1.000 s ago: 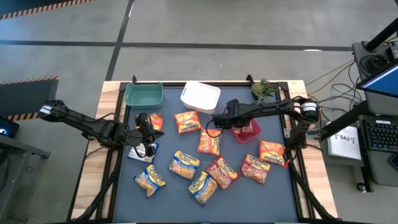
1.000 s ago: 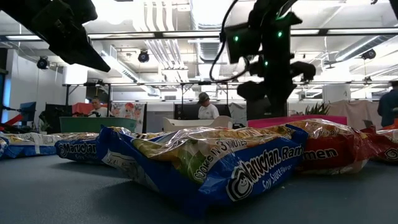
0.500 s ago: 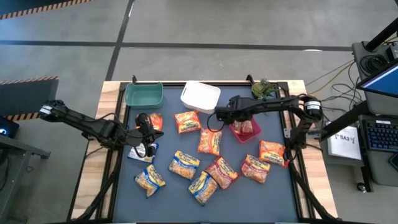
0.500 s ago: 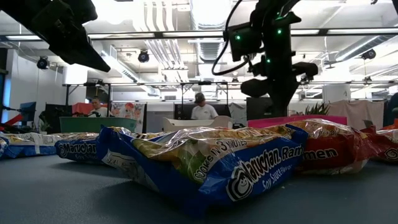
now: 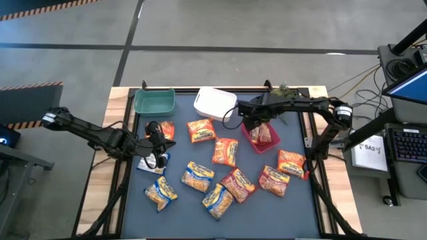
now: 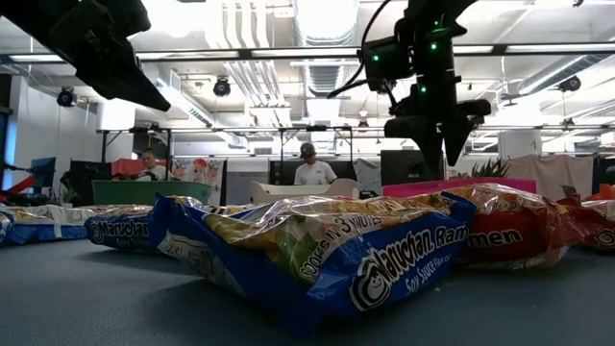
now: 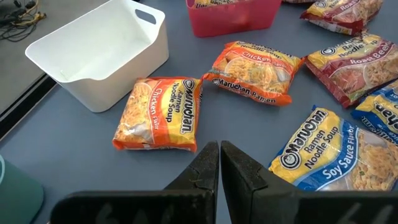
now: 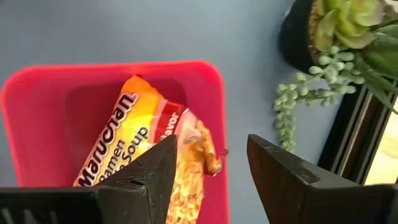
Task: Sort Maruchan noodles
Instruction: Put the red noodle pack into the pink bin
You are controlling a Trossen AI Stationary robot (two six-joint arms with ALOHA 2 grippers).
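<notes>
With its fingers spread wide and empty, the right tool (image 5: 252,125) hangs over the red bin (image 5: 252,143) at the counter's far right; one packet (image 8: 149,155) lies in that bin, so call one sort done. Left tool (image 5: 159,150) sits raised at the left side, fingers closed to a narrow slit, gripping nothing, just beside a blue packet (image 5: 144,164). Green bin (image 5: 154,101) and white bin (image 5: 215,103) at the far edge both look empty. About ten packets still loose on the counter (image 5: 200,213): orange ones (image 5: 201,130) mid-counter, a yellow-blue one (image 5: 161,193) near left, red ones (image 5: 291,163) to the right. Judgement: early stage, most of the sort left.
</notes>
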